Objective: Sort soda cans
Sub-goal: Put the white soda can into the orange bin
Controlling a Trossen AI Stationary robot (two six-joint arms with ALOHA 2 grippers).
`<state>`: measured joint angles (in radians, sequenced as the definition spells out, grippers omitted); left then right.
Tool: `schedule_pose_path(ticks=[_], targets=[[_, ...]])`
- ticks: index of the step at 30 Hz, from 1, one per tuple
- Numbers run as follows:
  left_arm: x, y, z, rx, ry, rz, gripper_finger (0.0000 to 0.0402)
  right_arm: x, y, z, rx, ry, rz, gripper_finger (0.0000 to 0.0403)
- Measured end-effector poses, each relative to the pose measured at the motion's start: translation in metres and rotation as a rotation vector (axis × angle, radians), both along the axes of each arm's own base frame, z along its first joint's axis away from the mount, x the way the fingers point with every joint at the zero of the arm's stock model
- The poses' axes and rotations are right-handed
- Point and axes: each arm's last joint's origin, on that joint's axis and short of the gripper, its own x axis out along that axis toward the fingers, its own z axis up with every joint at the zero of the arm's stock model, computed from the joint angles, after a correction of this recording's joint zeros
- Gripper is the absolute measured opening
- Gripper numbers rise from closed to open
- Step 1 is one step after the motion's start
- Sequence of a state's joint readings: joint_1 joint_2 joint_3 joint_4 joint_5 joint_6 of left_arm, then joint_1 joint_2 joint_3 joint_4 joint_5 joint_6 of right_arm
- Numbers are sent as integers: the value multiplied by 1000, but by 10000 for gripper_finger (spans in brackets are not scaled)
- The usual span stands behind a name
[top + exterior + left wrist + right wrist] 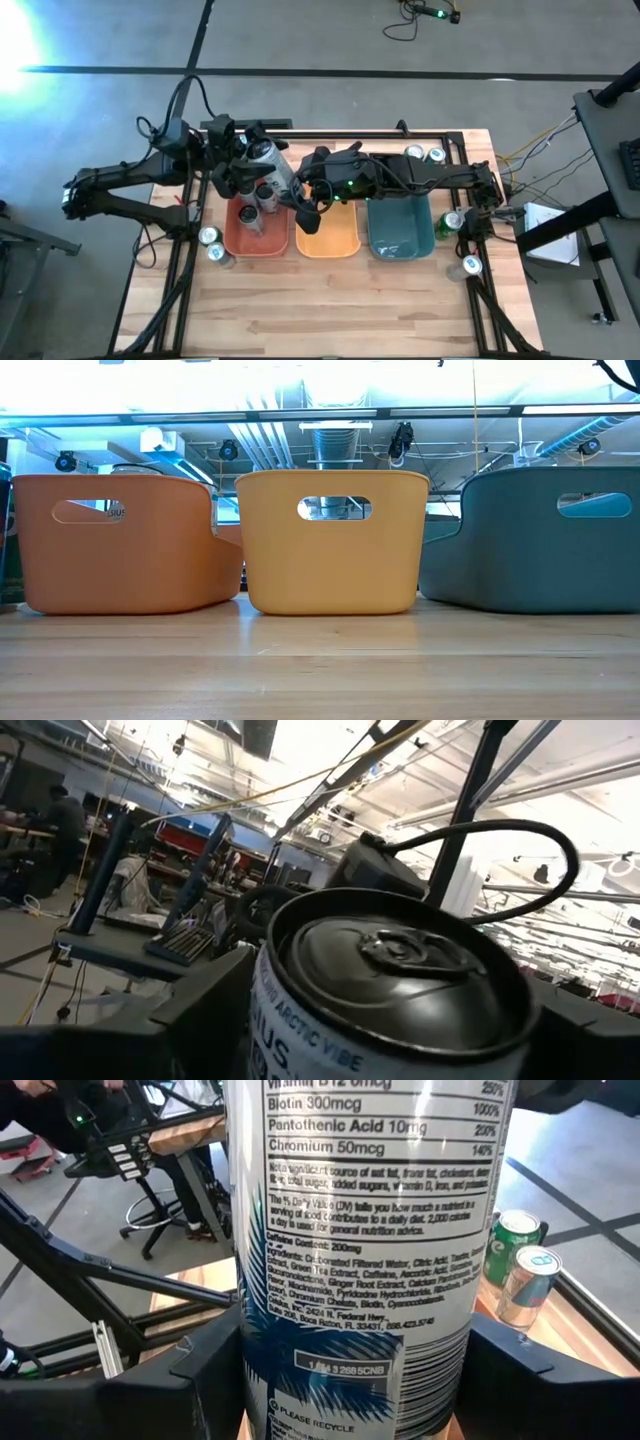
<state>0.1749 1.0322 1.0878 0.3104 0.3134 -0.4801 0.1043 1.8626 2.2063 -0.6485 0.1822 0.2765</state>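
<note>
Three plastic bins stand in a row on the wooden table (320, 670). The orange-red bin (120, 550) is at the left, the yellow-orange bin (330, 565) in the middle, the teal bin (540, 555) at the right. Each has a handle slot near its rim. Beyond them are ceiling pipes and lights.

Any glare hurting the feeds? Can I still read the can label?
High view: flare in the top-left corner, off the table. Low view: ceiling lights blaze above the evenly lit bins. Left wrist view: bright ceiling behind the can in the left gripper. Right wrist view: no glare, the label in the right gripper reads fine.
</note>
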Motion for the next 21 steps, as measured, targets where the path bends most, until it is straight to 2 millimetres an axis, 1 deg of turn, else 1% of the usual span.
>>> schedule_pose_path(ticks=[6,11,17,21], targets=[[-7,1,4,23,-26,17,310,0,0,1,-6,-3,2,257],[-13,0,8,63,-52,33,310,-3,0,6,-4,-28,3,254],[-13,0,7,58,-48,46,310,-4,0,9,-2,-44,2,256],[-12,0,7,95,-53,62,303,-4,0,9,6,-43,-1,255]])
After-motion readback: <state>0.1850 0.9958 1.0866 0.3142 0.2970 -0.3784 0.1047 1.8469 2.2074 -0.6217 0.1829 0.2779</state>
